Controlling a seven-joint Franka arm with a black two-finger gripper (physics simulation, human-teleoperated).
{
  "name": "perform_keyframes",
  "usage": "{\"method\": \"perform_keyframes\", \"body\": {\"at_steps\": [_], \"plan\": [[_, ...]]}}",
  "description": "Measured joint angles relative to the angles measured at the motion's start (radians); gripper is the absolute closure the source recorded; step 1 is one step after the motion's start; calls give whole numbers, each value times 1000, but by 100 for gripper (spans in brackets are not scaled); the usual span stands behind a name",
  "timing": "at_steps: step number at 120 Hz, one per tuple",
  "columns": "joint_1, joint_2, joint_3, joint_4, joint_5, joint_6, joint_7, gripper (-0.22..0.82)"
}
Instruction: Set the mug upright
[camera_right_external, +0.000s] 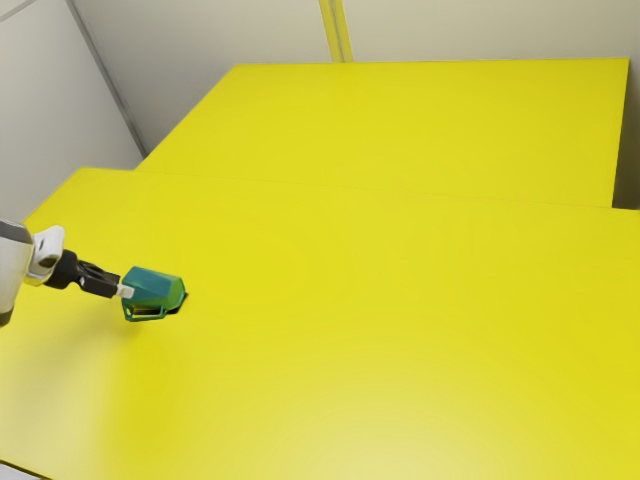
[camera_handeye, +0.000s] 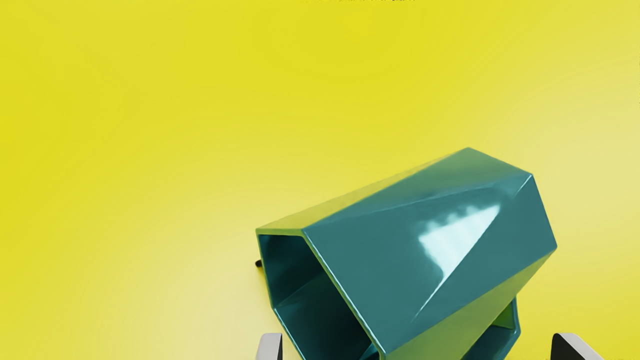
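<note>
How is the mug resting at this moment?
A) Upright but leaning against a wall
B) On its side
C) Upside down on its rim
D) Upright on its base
B, since the teal mug lies with its angular mouth opening sideways and its long body stretched low over the yellow table.

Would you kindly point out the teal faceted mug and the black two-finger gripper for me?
Teal faceted mug (camera_handeye: 375, 265): wrist view, outer side wall.
Black two-finger gripper (camera_right_external: 125, 291): exterior view, midway between the fingertips.
</note>
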Motion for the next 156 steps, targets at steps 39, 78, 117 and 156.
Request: {"method": "perform_keyframes", "body": {"at_steps": [39, 78, 117, 156], "plan": [[1, 43, -17, -1, -76, -21, 169, 3], [0, 62, -24, -2, -101, -54, 294, 9], [0, 5, -23, -43, -125, -70, 372, 38], [0, -23, -35, -40, -128, -69, 414, 51]]}}
